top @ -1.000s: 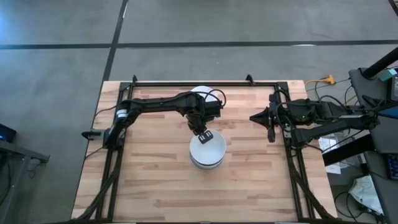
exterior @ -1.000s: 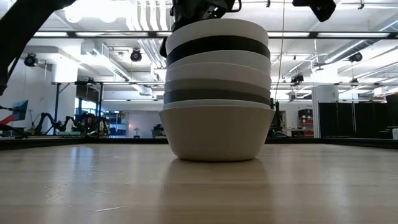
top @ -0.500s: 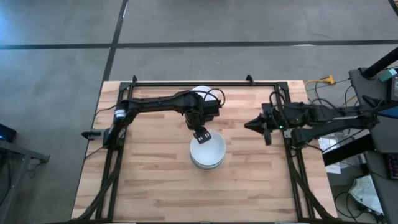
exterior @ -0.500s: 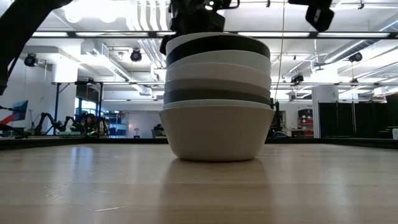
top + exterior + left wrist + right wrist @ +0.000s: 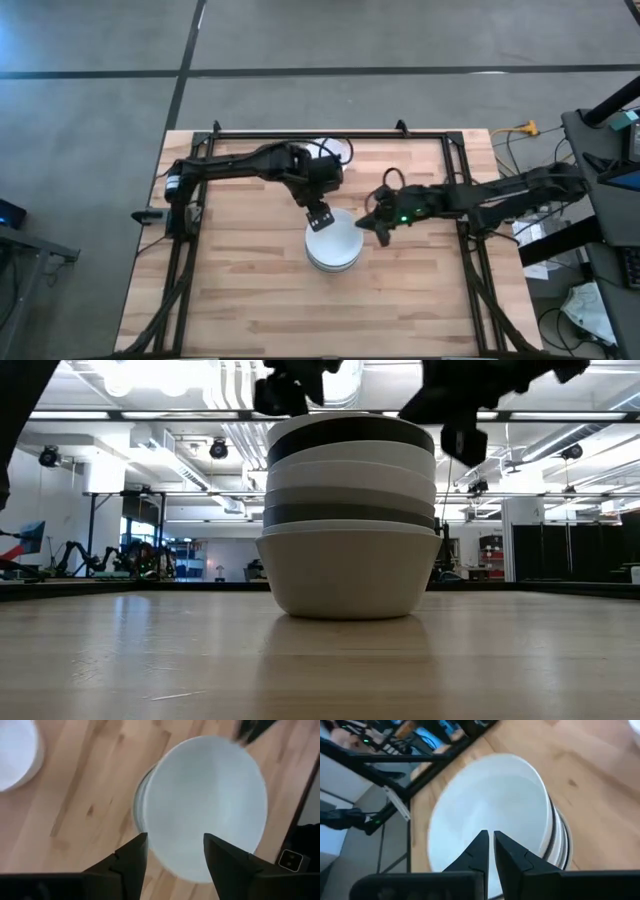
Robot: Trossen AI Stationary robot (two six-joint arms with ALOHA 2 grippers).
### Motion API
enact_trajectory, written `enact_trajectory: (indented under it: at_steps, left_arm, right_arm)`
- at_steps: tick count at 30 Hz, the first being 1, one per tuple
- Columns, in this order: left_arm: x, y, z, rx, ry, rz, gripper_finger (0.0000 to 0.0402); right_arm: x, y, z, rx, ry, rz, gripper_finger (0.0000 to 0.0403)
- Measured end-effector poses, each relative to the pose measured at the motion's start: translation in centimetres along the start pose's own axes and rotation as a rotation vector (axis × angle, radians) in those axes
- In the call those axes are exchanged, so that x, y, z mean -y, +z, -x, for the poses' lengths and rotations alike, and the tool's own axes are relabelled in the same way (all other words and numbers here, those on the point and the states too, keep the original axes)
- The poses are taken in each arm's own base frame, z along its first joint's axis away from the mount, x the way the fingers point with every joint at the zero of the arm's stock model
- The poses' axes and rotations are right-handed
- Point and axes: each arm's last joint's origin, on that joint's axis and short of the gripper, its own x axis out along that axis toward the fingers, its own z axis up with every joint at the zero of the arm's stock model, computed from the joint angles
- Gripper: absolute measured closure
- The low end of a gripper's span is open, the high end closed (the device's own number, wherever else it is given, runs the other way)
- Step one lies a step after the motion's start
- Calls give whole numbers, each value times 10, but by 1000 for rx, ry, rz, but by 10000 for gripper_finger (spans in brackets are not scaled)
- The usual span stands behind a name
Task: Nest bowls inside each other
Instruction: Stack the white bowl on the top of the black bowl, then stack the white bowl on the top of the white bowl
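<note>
A stack of nested bowls [image 5: 336,250] stands at the table's middle, its white bottom bowl [image 5: 350,575] resting on the wood. Dark and pale rims show between the layers, and a white bowl [image 5: 205,805] lies on top. My left gripper [image 5: 320,216] hangs open above the stack's far-left rim, its fingers [image 5: 132,857] clear of the bowl. My right gripper [image 5: 379,228] is shut and sits close beside the stack's right side, its tips [image 5: 490,840] pointing over the top bowl [image 5: 490,800]. One more white bowl [image 5: 338,148] sits alone near the far edge, partly under the left arm.
Black frame rails [image 5: 320,133] run along the table's far edge and down both sides. Bare wood [image 5: 320,310] lies between the stack and the near edge. The single white bowl [image 5: 12,755] also shows in the left wrist view.
My left gripper has opened and let go of the top white bowl, which has settled lower into the stack. It has then risen a little. My right gripper has swung from the table's right edge toward the stack, coming down and rolling, and has stayed shut.
</note>
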Motion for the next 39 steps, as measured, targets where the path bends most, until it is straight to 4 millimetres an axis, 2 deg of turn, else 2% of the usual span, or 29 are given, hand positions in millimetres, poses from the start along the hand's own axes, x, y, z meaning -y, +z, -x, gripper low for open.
enact_trajectory:
  at_steps: [4,9,13,19,26,34,39]
  left_arm:
    - [1,-3,-16,-17,0,-29,224]
    - [-6,-12,-41,-85,30,-20,224]
    - [-11,-22,-49,-121,44,-18,224]
    - [-14,-29,-50,-74,24,-20,224]
    - [-12,-35,-12,34,0,2,224]
    - [-12,-55,54,252,-16,-2,224]
    - [-11,-70,100,435,-100,-47,224]
  right_arm:
    - [4,-5,-21,-15,-15,-40,380]
    - [10,-11,-36,-47,-47,-84,380]
    - [10,-12,-38,-45,-45,-94,380]
    - [5,-6,-27,-12,-14,-88,380]
    - [-3,4,-8,51,41,-50,380]
    - [-14,17,18,152,91,141,380]
    - [-21,32,36,291,32,256,380]
